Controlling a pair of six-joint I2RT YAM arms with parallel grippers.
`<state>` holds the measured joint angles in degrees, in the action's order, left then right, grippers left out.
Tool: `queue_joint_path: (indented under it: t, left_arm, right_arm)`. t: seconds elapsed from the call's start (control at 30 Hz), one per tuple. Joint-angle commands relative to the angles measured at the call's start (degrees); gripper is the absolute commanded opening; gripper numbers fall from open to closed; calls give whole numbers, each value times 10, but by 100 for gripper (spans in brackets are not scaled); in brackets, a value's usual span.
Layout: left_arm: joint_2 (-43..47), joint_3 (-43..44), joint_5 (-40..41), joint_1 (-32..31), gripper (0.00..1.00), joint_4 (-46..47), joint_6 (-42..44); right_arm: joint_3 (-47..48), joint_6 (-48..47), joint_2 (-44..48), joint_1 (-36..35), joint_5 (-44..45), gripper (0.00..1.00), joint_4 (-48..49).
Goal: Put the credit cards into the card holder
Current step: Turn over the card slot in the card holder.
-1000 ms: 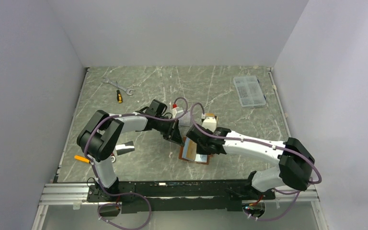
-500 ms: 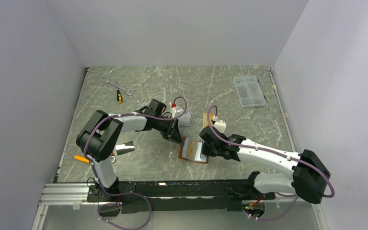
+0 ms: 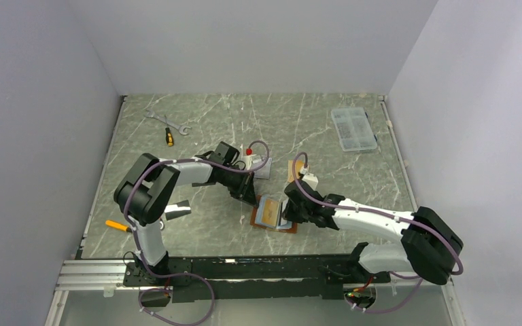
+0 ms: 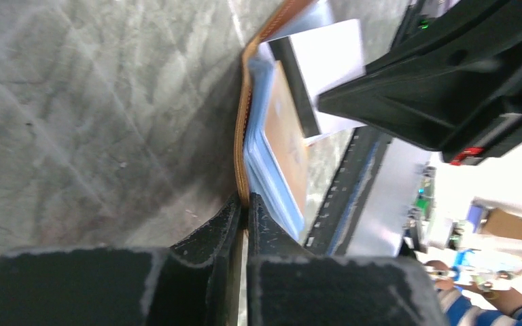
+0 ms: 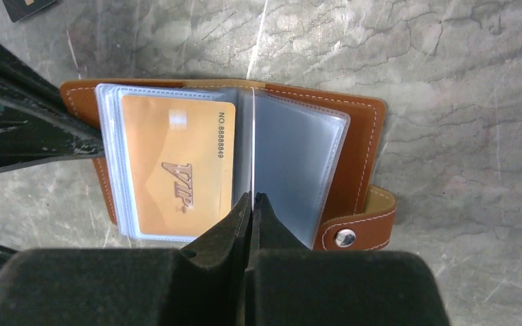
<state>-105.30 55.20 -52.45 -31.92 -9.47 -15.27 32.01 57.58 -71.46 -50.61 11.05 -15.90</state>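
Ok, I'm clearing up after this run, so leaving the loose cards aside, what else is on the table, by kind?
Wrench: 1
Screwdriver: 1
Clear compartment box: 1
Card holder, lying open: 1
Small orange item, kind unclear: 1
Total: 5

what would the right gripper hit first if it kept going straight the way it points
Probably the card holder: the shut right gripper points at its middle fold, just beside the orange card.
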Motion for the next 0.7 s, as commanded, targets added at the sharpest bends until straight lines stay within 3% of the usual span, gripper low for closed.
queue_joint_path:
  t: [0.0, 0.13, 0.4, 0.67]
  left_arm:
    - [-17, 33, 59, -16, 16, -63, 82]
    - [-2, 47, 76, 0, 29, -124, 144]
    - [52, 79, -5, 12, 29, -193, 222]
    - [3, 98, 23, -41, 28, -161, 240]
  right_arm:
    - [-38, -5, 4, 7, -9, 0, 8]
    - [-58, -3, 19, 11, -9, 0, 6]
    - [-81, 3, 28, 13, -14, 0, 10]
    - [-82, 2, 34, 14, -12, 0, 2]
